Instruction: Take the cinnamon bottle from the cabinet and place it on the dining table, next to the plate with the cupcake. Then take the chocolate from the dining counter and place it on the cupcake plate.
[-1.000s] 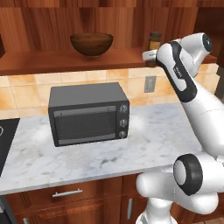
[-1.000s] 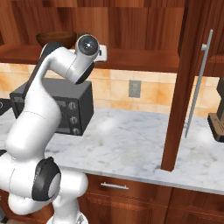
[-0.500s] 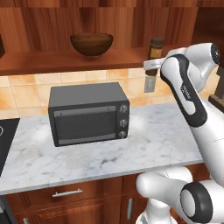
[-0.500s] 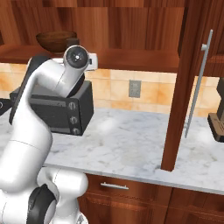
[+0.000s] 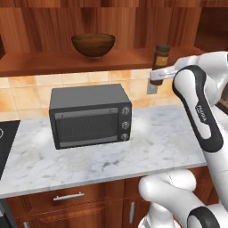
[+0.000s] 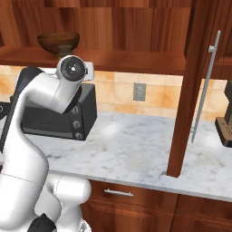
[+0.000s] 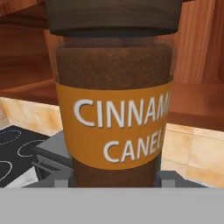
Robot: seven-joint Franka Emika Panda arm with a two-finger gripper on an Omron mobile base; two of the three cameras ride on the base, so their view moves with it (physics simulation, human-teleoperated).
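Note:
The cinnamon bottle [image 7: 114,109], dark brown with an orange label and a dark cap, stands upright and close up in the hand view. My gripper [image 7: 114,179] is shut on its lower part, with a grey fingertip on each side. In the left base view the cinnamon bottle [image 5: 161,55] hangs at the front edge of the cabinet [image 5: 53,63] shelf, at its right end, and the gripper [image 5: 159,74] holds it from the right. The shelf is reddish-brown wood. The plate, cupcake, chocolate and dining table are out of view.
A round wooden bowl [image 5: 93,44] sits on the shelf to the left of the bottle. A grey toaster oven [image 5: 89,116] stands on the marble counter [image 5: 156,142] below. A black cooktop [image 5: 6,142] lies at far left. A tall wood panel with a bar handle [image 6: 205,86] rises at right.
The bottle has come down a little and off the shelf toward me, held in the gripper. The arm's elbow has swung lower and closer to the cameras.

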